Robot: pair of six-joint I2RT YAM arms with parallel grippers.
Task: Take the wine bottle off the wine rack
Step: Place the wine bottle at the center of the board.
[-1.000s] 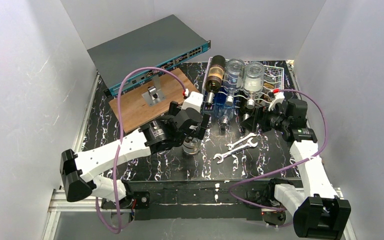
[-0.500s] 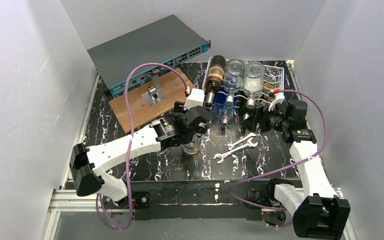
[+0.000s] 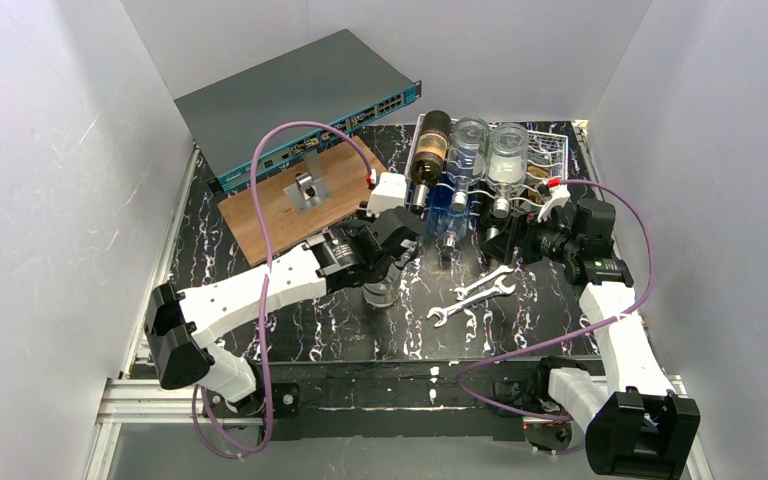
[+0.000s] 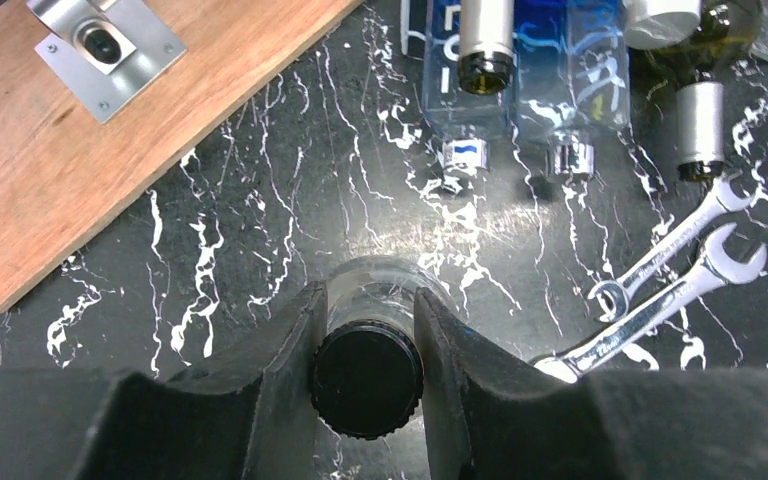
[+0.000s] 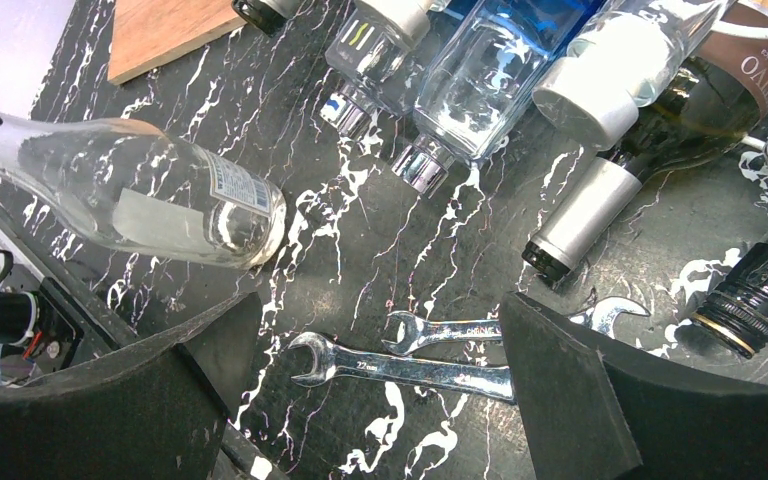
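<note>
The left pincer (image 4: 367,300) is closed on the neck of a clear glass bottle with a black screw cap (image 4: 367,378), its black fingers (image 4: 285,370) pressing it from either side. That bottle stands upright on the black white-veined table (image 3: 310,330), off the white wire wine rack (image 3: 557,150), at 7 o'clock from it in the top view. A dark wine bottle with a brown label (image 3: 430,143) lies in the rack's 9 o'clock end cradle. The right pincer (image 5: 378,300) gapes wide, holding nothing, above 2 silver open-ended wrenches (image 5: 410,370) at 6 o'clock of the rack.
</note>
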